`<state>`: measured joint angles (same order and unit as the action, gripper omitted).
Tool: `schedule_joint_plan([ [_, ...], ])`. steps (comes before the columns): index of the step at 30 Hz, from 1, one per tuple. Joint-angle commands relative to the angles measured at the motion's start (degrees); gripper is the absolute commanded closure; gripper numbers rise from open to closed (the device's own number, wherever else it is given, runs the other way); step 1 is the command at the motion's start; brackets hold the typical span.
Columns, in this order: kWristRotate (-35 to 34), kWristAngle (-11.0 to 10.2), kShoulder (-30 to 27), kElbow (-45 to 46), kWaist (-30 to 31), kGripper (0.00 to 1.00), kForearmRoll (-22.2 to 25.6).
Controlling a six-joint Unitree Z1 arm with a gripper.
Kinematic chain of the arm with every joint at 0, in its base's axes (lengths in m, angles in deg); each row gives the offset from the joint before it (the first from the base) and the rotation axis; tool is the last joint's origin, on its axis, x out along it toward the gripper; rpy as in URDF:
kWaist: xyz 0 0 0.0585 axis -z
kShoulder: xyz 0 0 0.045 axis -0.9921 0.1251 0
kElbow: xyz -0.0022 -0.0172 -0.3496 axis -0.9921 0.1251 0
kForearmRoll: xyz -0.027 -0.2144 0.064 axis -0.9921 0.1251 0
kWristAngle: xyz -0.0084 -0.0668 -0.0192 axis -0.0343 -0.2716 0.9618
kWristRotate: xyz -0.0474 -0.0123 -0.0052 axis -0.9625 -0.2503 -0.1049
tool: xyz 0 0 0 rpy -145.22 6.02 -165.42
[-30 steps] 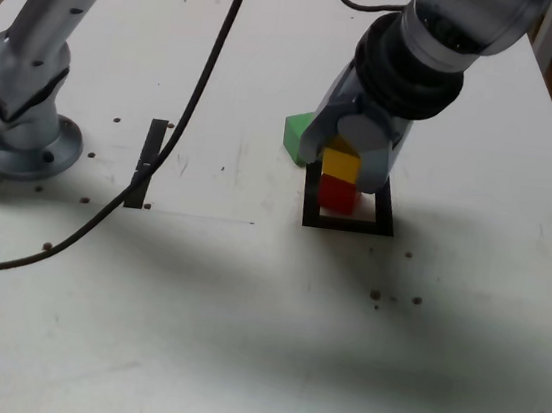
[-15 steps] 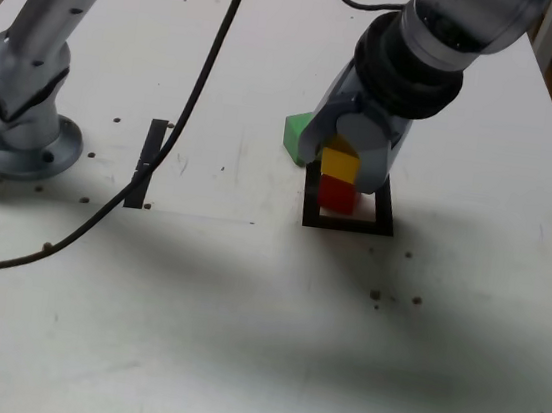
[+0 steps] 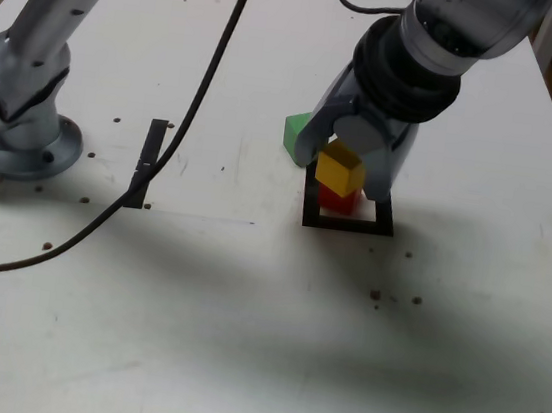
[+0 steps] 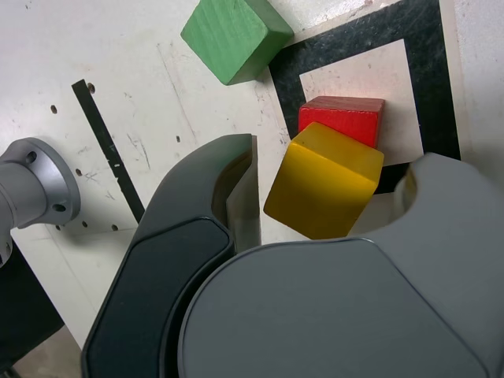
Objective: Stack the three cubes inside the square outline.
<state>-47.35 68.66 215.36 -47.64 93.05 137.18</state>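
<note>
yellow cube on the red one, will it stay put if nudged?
Probably not: the yellow cube sits skewed on the red cube, overhanging it. It looks rigid and smooth-faced, so a nudge would likely slide or tip it off.

Cubes are plain red (image 3: 335, 200), yellow (image 3: 341, 169) and green (image 3: 297, 133), all solid colour. The outline (image 3: 348, 222) is black tape round a white middle. Gripper (image 3: 353, 159) is grey with darker fingers, bench (image 3: 245, 293) is off-white with dark specks.

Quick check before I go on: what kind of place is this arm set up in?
Likely a lab test bench, not a home or factory line: a bare white table with the arm's base bolted onto it, a black tape square outline as target, and a loose black cable trailing across.
</note>
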Motion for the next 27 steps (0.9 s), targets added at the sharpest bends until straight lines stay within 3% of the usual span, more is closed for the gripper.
schedule_joint_plan([
  [1,-0.5,0.0,-1.0,0.1,-0.1,0.08,0.5],
  [5,-1.9,-0.9,-3.3,0.8,-0.1,0.02,0.7],
  [15,-2.4,-2.6,-13.8,8.5,0.0,0.01,-0.6],
  [20,-6.4,-1.1,-19.2,17.5,-4.0,0.0,0.0],
  [27,-10.9,1.6,-22.8,20.1,-10.5,0.0,-2.0],
])
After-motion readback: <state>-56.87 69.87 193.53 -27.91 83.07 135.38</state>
